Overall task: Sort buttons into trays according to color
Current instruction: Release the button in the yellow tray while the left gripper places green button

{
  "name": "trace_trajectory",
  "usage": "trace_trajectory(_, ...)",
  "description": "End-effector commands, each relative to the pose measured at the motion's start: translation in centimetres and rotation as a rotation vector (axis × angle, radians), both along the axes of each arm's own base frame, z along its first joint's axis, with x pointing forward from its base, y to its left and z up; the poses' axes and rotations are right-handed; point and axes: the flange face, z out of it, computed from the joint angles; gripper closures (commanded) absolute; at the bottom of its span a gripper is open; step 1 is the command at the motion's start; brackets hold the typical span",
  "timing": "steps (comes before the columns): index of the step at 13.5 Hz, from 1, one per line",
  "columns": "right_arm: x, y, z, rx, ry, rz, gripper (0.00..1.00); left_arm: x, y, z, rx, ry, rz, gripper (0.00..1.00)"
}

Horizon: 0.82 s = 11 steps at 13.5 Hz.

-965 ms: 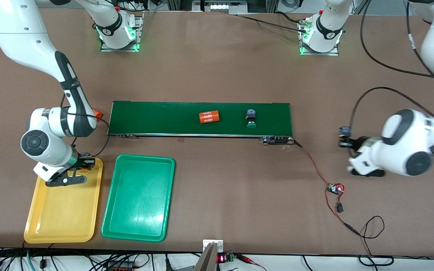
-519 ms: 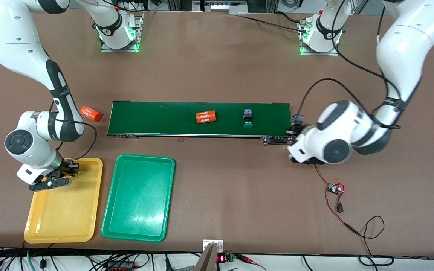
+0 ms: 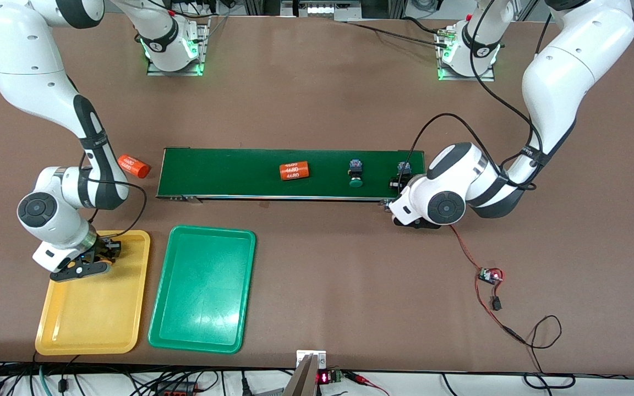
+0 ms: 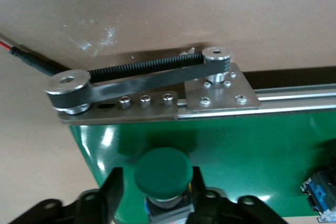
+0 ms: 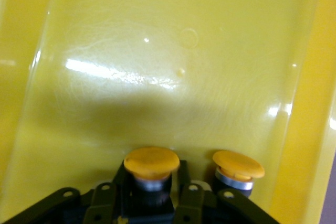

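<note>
— Buttons [image 3: 355, 176]: where are they? Start big, though.

— Table [image 3: 317, 99] fills the front view. A dark green belt [image 3: 229, 173] runs across its middle. Low in that view, toward the right arm's end, lie the yellow tray [image 3: 91, 330] and, just beside it, the green tray [image 3: 201, 308].

— And the arms?

— The right arm bends down to the upper end of the yellow tray, with the right gripper [image 5: 152, 184] low over the tray floor. The left arm reaches to the belt's end toward its own side, and the left gripper [image 4: 156, 182] is down at the belt there.

— Fingers?

— The left fingers [image 4: 114, 187] stand apart, one on each side of a green button [image 4: 163, 169] sitting on the belt. The right gripper has a yellow button [image 5: 151, 162] in its mouth, but I cannot tell whether it is clamped or loose.

— Smaller things?

— One orange cylinder [image 3: 294, 171] lies mid-belt. Another cylinder [image 3: 133, 166] lies on the table just off the belt's end, toward the right arm. A second green button [image 3: 355, 175] lies on the belt between the mid-belt cylinder and the left gripper. A second yellow button [image 5: 239, 165] rests in the yellow tray, just beside the first.
</note>
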Motion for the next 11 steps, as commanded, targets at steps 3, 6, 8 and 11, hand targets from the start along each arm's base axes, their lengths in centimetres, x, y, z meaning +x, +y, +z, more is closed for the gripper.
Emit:
trace_trajectory(3,0.5,1.2,2.1,0.04,-0.029,-0.005,0.0,3.0,3.2,8.1,-0.032,-0.053,0.074,0.0)
trace_trajectory(6,-1.1,2.7,5.5,0.062,0.038,-0.04,0.0,5.7,7.2,11.5,-0.06,-0.104,0.15,0.0)
trace_trajectory(8,-3.7,4.8,7.6,0.078,0.066,-0.076,0.0,7.2,10.1,11.9,-0.027,-0.151,0.176,0.0)
trace_trajectory(11,-8.5,9.6,10.5,0.106,0.1,-0.134,0.0,8.6,12.8,13.9,0.118,-0.264,0.108,0.0)
